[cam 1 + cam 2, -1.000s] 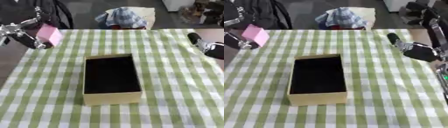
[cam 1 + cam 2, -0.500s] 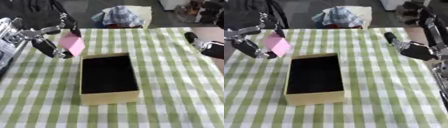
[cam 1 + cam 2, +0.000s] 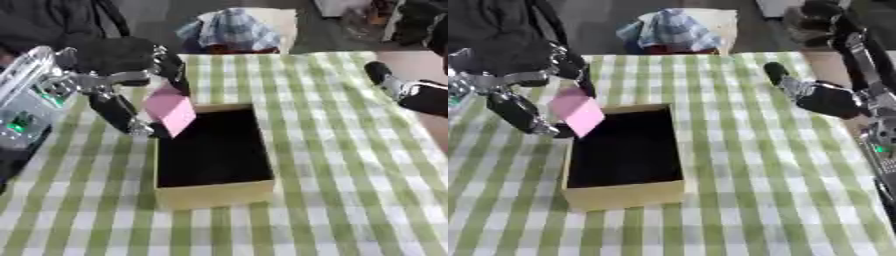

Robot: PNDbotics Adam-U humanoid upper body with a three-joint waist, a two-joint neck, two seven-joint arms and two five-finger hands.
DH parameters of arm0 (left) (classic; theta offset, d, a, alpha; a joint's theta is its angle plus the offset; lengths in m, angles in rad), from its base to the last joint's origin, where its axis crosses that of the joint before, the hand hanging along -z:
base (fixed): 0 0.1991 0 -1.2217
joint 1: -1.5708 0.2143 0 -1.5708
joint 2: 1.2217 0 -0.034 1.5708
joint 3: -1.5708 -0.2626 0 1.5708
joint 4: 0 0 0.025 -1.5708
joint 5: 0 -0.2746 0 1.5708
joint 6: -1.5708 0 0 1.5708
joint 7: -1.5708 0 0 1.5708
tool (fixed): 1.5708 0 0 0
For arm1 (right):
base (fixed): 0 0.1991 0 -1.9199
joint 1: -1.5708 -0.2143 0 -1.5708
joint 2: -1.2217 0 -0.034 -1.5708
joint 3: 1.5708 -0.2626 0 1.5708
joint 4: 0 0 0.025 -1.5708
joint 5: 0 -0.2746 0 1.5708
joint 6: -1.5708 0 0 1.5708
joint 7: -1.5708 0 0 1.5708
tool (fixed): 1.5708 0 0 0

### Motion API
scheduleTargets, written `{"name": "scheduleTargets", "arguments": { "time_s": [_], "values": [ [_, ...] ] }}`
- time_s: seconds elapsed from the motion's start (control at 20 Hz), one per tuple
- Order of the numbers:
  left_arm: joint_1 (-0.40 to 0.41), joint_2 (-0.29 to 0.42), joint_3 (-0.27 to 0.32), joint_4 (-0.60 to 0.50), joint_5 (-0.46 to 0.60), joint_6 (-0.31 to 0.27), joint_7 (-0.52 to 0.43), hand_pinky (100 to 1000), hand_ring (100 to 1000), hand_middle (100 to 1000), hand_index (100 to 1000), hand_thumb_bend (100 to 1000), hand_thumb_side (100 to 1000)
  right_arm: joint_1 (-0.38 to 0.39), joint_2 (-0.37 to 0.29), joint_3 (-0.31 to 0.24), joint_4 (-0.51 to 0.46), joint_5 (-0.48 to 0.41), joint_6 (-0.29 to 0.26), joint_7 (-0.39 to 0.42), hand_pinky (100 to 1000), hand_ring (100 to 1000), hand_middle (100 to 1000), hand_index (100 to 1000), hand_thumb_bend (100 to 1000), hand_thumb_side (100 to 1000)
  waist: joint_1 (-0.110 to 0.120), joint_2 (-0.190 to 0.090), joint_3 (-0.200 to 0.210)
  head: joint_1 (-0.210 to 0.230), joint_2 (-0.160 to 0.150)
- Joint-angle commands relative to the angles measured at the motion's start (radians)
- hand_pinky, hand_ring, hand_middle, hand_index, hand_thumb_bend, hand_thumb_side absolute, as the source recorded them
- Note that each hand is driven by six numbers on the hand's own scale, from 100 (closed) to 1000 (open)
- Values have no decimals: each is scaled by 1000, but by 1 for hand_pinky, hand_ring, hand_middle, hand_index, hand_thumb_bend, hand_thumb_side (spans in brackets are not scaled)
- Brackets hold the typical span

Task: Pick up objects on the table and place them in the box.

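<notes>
1. I see a pink block [image 3: 171, 111], tilted on a corner, at the far-left rim of the open tan box [image 3: 214, 192], which has a dark inside and sits on the green checked table [image 3: 350, 165].
2. My left hand [image 3: 122, 95] pinches the block between thumb below and fingers above.
3. My right hand [image 3: 820, 95] hovers over the table's right side, well apart from the box, fingers straight and holding nothing.

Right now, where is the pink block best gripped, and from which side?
By its two broad flat faces, from the robot's left, as the left hand holds it now: the pink block hangs tilted over the open box's left rim.
</notes>
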Motion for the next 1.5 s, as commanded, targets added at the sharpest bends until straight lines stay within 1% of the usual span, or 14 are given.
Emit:
{"name": "scheduleTargets", "arguments": {
  "time_s": [0.05, 0.4, 0.5, 0.6, 0.75, 0.8, 0.85, 0.95, 1.05, 1.15, 1.2, 1.25, 1.3, 1.5],
  "values": [
    [-30, -45, -11, 44, -43, -23, 1, 741, 630, 532, 685, 410, 141, -20, -12, -3, -12, -4, -2, 4, 730, 838, 863, 936, 450, 413, -1, -12, -5, 1, -12],
    [-30, -104, -32, 148, -158, -86, -7, 759, 668, 578, 721, 446, 186, -24, -9, -3, -12, -5, -2, 4, 730, 837, 862, 935, 451, 415, -1, -5, -15, -1, -18],
    [-30, -111, -35, 168, -175, -102, -22, 781, 715, 644, 781, 500, 227, -24, -8, -3, -12, -6, -2, 4, 729, 836, 862, 935, 451, 416, 1, -5, -16, -1, -18],
    [-31, -117, -37, 179, -185, -115, -36, 789, 732, 672, 807, 520, 266, -25, -7, -3, -12, -6, -2, 5, 729, 836, 862, 934, 451, 417, 2, -4, -16, -2, -18],
    [-29, -115, -33, 172, -196, -127, -39, 823, 796, 772, 866, 666, 398, -24, -8, -3, -11, -5, -2, 5, 729, 836, 862, 934, 450, 417, 3, -5, -15, -2, -18],
    [-29, -113, -30, 165, -200, -129, -37, 828, 800, 779, 871, 687, 412, -24, -8, -3, -10, -5, -2, 4, 729, 836, 862, 934, 451, 417, 3, -5, -15, -2, -17],
    [-29, -109, -27, 156, -206, -130, -34, 839, 817, 802, 887, 766, 478, -23, -9, -3, -10, -5, -2, 4, 729, 836, 862, 934, 451, 417, 3, -6, -14, -2, -17],
    [-30, -98, -18, 134, -218, -129, -25, 848, 829, 821, 899, 833, 519, -21, -9, -4, -9, -5, -2, 4, 729, 835, 862, 934, 451, 418, 5, -8, -13, -2, -17],
    [-29, -87, -8, 108, -221, -125, -12, 848, 827, 818, 900, 844, 526, -19, -9, -5, -9, -5, -2, 3, 729, 835, 862, 934, 451, 418, 6, -11, -11, -2, -15],
    [-24, -71, 11, 74, -208, -113, 10, 837, 807, 796, 894, 817, 528, -17, -9, -6, -8, -5, -2, 3, 729, 835, 862, 934, 450, 418, 6, -14, -8, -3, -14],
    [-18, -62, 26, 53, -197, -103, 22, 833, 800, 787, 889, 784, 531, -15, -10, -7, -7, -5, -1, 2, 729, 835, 862, 933, 450, 418, 6, -15, -6, -2, -12],
    [-10, -52, 39, 31, -183, -92, 37, 824, 786, 774, 882, 719, 537, -14, -10, -7, -7, -5, -1, 1, 729, 835, 862, 933, 450, 418, 6, -16, -3, -2, -11],
    [3, -41, 58, 9, -168, -78, 51, 821, 781, 767, 878, 698, 526, -12, -11, -9, -6, -5, -1, 0, 729, 835, 862, 933, 449, 419, 5, -17, 1, -2, -9],
    [78, -7, 160, -95, -102, -13, 117, 803, 751, 731, 854, 561, 493, 0, -12, -16, -5, -6, 1, -9, 728, 835, 861, 933, 450, 417, 2, -21, 21, -3, -2]
  ]
}}
